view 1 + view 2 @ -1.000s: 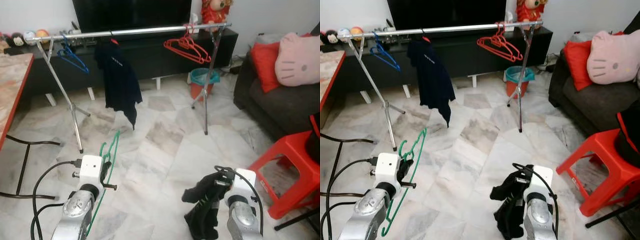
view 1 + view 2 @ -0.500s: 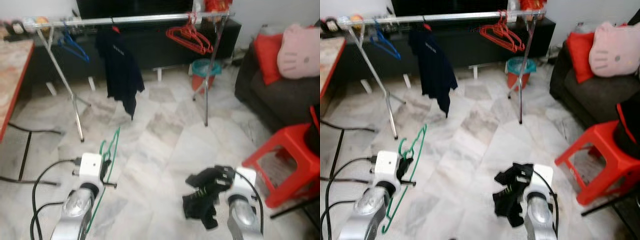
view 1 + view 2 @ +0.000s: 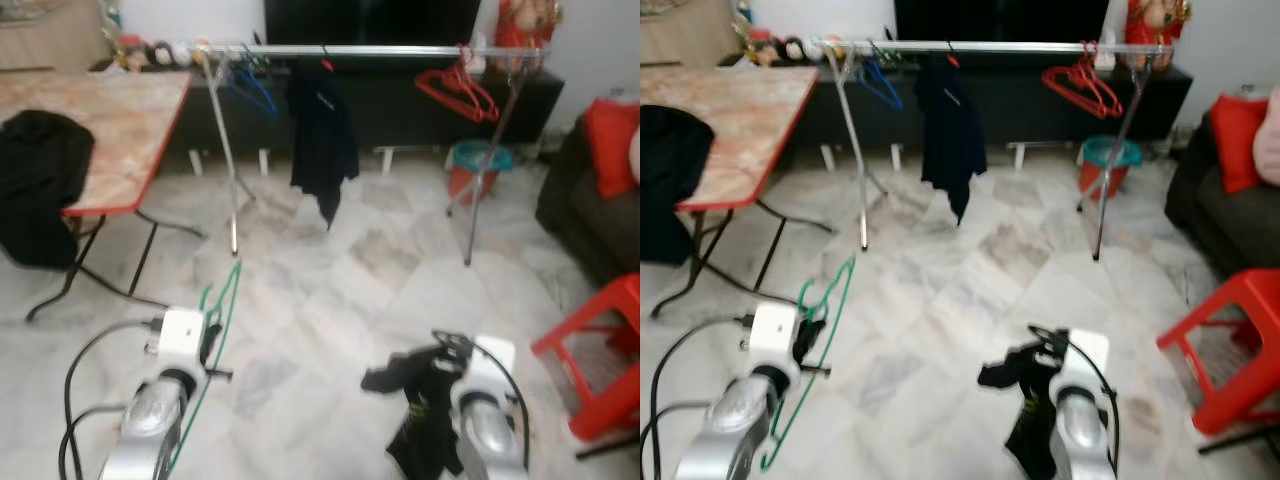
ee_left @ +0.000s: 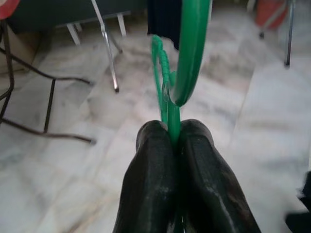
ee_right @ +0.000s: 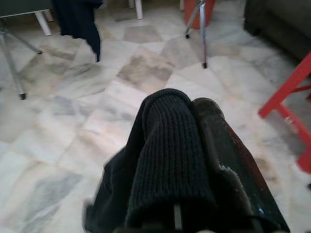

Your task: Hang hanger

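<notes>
My left gripper [image 4: 171,141] is shut on a green wire hanger [image 3: 221,310], held low at the left above the floor. My right gripper [image 3: 440,362] is shut on a black garment [image 3: 412,400] that droops from it at the lower right; in the right wrist view the garment [image 5: 165,160] covers one finger. Ahead stands a silver clothes rail [image 3: 380,50] with a blue hanger [image 3: 252,88], a dark shirt [image 3: 322,140] and several red hangers [image 3: 458,92] on it.
A red-edged marble table [image 3: 105,135] with a black garment [image 3: 40,185] over its edge stands at the left. A red plastic stool [image 3: 595,355] and a dark sofa with a red cushion [image 3: 610,150] are at the right. A teal and orange bin [image 3: 472,165] sits behind the rail.
The camera has swung to the left and drawn back: the rail now sits further right and the table with its black garment has come into view. Both grippers keep their hold.
</notes>
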`<state>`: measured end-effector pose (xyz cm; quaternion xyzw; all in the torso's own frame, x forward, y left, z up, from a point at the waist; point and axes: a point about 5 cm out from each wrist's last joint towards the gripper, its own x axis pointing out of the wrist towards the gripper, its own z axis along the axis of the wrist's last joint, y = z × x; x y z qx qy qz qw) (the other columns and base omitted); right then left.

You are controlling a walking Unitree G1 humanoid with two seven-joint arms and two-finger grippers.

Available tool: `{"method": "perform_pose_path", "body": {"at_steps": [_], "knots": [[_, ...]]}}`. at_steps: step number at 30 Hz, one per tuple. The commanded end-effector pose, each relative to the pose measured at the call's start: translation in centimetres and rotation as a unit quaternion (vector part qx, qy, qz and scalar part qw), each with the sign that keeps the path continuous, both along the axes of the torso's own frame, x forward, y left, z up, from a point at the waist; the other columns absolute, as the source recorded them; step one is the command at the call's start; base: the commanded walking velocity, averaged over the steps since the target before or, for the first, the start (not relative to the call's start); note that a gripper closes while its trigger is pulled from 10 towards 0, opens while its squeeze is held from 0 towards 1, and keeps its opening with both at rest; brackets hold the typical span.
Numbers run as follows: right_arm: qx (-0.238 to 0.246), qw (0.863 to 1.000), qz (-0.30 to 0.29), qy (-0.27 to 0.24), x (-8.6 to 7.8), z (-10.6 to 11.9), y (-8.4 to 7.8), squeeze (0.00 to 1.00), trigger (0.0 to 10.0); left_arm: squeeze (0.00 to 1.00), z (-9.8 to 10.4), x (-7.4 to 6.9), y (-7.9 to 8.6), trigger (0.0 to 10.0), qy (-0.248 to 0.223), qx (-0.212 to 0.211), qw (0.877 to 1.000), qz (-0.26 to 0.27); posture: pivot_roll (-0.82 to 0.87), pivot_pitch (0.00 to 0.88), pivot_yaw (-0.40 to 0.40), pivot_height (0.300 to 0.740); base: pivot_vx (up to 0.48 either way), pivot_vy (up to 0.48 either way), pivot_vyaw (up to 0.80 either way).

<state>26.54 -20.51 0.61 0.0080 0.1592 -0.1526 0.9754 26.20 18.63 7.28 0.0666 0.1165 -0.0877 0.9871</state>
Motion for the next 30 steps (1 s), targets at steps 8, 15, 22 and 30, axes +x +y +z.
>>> {"method": "perform_pose_path", "body": {"at_steps": [8,15,22,30], "knots": [[-0.018,0.999,0.021,-0.025,5.1,4.8,-1.1,0.00,10.0,0.00,2.3,1.3,-0.9,10.0,0.015,0.010,0.993,-0.113,-0.03,0.000,0.026,0.740,0.000,0.000,0.00],[-0.008,0.998,0.037,-0.042,9.8,10.0,-0.7,0.00,10.0,0.00,3.6,1.4,-2.3,10.0,0.035,0.021,0.977,-0.208,-0.03,0.000,0.027,0.740,0.000,0.000,0.00],[-0.085,0.984,0.154,0.001,12.1,12.2,1.9,0.00,10.0,0.00,5.5,1.0,-3.7,10.0,0.063,0.010,0.940,-0.334,-0.02,0.000,0.027,0.740,0.000,0.000,0.00],[-0.127,0.973,0.191,-0.009,13.4,14.5,4.2,0.00,10.0,0.00,7.5,1.0,-4.9,10.0,0.065,-0.017,0.912,-0.406,-0.03,0.000,0.037,0.740,0.000,0.000,0.00]]}}
